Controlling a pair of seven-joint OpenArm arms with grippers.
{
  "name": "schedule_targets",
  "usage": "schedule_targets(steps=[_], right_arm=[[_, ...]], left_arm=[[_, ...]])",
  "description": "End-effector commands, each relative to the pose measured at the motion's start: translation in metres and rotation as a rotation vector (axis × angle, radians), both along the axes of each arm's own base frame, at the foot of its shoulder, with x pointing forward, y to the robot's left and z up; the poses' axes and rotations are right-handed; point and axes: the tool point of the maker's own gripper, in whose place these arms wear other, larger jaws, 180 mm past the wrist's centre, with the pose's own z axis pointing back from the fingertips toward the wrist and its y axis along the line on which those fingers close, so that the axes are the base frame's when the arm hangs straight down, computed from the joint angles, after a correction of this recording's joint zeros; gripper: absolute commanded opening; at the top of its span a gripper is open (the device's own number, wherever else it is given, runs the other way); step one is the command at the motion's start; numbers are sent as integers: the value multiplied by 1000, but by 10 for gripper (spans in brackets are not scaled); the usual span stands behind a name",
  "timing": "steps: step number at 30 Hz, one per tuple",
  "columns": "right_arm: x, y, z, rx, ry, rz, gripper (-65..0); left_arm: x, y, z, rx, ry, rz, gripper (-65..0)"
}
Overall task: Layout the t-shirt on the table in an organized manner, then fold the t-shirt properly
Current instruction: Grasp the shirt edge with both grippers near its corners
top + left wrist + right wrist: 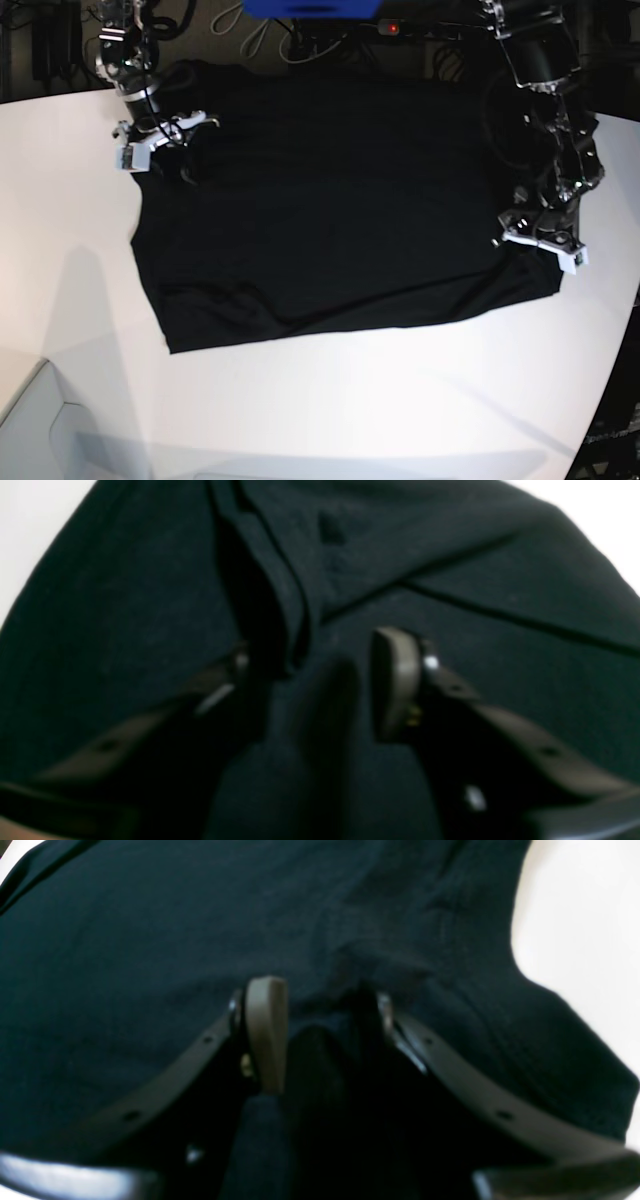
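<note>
Hovering over shirt edges, both arms
T-shirt (340, 200) lay plain side up on table (300, 420); left gripper (310, 680) straddled a fold, right gripper (320, 1030) hovered over cloth, at opposite ends

The t-shirt (330, 210) was plain black all over, with no print showing on the side that faced up; in the two wrist views its cloth read as a very dark blue-black. The table (400, 400) was white and unpatterned, with soft grey shadows across it. The left tool (315, 680) had dull brownish-grey pads on black fingers with small silver screws, and the right tool (315, 1025) looked the same. White mounts sat on both black arms, and a blue shape (310, 8) showed at the far edge.
</note>
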Motion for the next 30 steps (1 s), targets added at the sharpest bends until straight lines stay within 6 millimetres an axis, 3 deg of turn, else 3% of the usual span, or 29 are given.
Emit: schedule_targets(steps=[1,4,9,12,14,15,17,20,25,28,30], right_arm=[[1,-3,3,-9,-6,1,-436],[1,-3,3,-9,-8,1,-436],[1,-3,3,-9,-8,1,-436],[1,-8,3,-25,-8,8,-436],[1,-8,3,-25,-8,8,-436],[1,-9,4,-26,-8,8,-436],[1,-9,4,-26,-8,8,-436],[2,-9,4,-28,-11,9,-436],[2,-9,4,-28,-9,9,-436],[2,-9,4,-28,-9,9,-436],[2,-9,4,-28,-9,9,-436]], left_arm=[[12,5,16,14,-54,5,-410],[20,5,23,13,-71,5,-423],[20,5,8,-15,-33,14,-447],[20,5,2,-26,-19,18,-526],[21,4,3,-27,-23,18,-627],[20,4,3,-31,-21,17,-650],[24,3,7,-36,-30,16,-637],[35,3,20,-48,-70,22,-650],[65,-3,69,-142,-234,36,-648],[87,6,102,-185,-329,77,-648],[100,12,110,-207,-349,108,-648]])
